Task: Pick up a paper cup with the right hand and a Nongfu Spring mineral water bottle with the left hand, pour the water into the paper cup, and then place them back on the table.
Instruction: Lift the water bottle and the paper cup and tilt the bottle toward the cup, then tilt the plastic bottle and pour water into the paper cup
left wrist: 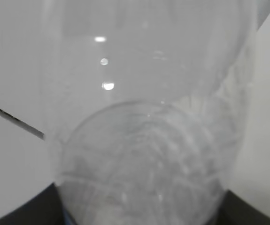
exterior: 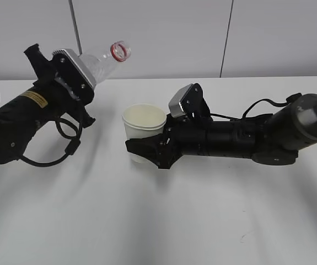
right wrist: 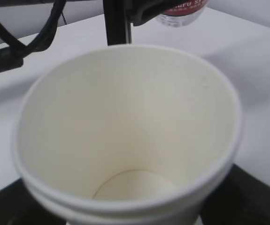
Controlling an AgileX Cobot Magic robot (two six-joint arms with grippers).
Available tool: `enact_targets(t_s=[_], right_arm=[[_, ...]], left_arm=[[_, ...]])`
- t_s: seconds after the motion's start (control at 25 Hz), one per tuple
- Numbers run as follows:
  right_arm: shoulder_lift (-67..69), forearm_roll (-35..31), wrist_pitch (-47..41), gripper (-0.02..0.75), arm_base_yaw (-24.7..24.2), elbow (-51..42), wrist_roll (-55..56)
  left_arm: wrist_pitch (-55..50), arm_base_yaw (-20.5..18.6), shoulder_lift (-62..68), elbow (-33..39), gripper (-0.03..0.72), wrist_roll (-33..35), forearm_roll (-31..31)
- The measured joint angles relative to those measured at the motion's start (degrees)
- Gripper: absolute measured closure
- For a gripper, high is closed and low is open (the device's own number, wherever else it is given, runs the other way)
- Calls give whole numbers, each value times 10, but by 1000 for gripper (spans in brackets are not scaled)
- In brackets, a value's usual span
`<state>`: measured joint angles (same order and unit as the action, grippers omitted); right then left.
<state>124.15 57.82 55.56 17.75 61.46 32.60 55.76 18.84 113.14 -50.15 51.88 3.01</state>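
The white worktop point(exterior: 213, 221) is carrying both arms. The right hand point(exterior: 147, 150) is reaching in from the right, its jaws clamping the paper cup point(exterior: 143, 126) upright near the middle of the worktop. The left hand point(exterior: 73, 72) is raised at the left, its jaws gripping the Nongfu Spring mineral water bottle point(exterior: 106, 61), which is tilting with its red-ringed mouth pointing up and right, above and left of the cup.

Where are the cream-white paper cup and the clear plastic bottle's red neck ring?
cream-white paper cup point(exterior: 143, 128), exterior view, on its outer side wall.
clear plastic bottle's red neck ring point(exterior: 119, 51), exterior view, on the ring's rim.
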Motion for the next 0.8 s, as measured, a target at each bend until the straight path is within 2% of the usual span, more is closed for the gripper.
enact_targets(t_s=[0.28,0.48,0.8], right_arm=[[0,2,-11,207,0,0,2],[0,-5,-13,207,0,0,2],[0,-38,-20,207,0,0,2]], left_arm=[[0,0,0,0,324,72,-2],[6,0,0,0,324,100,2],[25,0,0,0,325,123,40]])
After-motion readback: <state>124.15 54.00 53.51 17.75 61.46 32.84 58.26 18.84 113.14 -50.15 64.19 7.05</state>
